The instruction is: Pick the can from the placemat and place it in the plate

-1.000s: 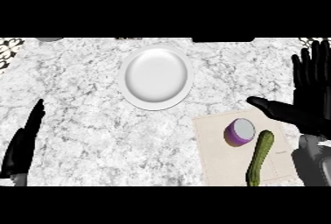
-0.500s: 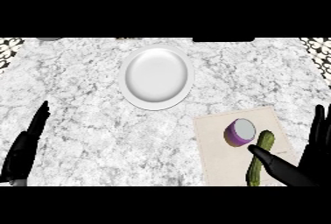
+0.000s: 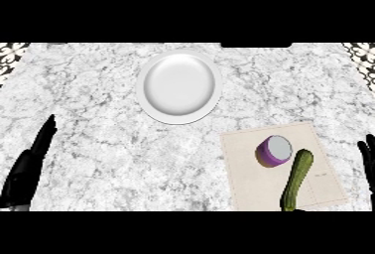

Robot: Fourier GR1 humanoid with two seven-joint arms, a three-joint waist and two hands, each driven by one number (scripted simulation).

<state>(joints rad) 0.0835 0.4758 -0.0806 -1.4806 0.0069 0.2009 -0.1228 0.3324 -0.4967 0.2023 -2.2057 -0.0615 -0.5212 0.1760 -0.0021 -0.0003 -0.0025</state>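
Note:
A purple can (image 3: 275, 150) with a pale top stands on the beige placemat (image 3: 253, 168) at the lower right of the marble counter. Beside it on the mat lies a green cucumber (image 3: 297, 180). The white plate (image 3: 180, 86) sits bare at the top centre, well apart from the mat. My left hand (image 3: 31, 161) rests at the left edge, fingers straight and pointing up. Of my right hand (image 3: 367, 155) only fingertips show at the right edge, away from the can.
The grey-white marble counter (image 3: 102, 99) spreads between the plate and the mat. Dark patterned strips show at the top corners.
My right hand has pulled back from over the placemat to the right edge, uncovering the cucumber. The can, plate and left hand have stayed where they were.

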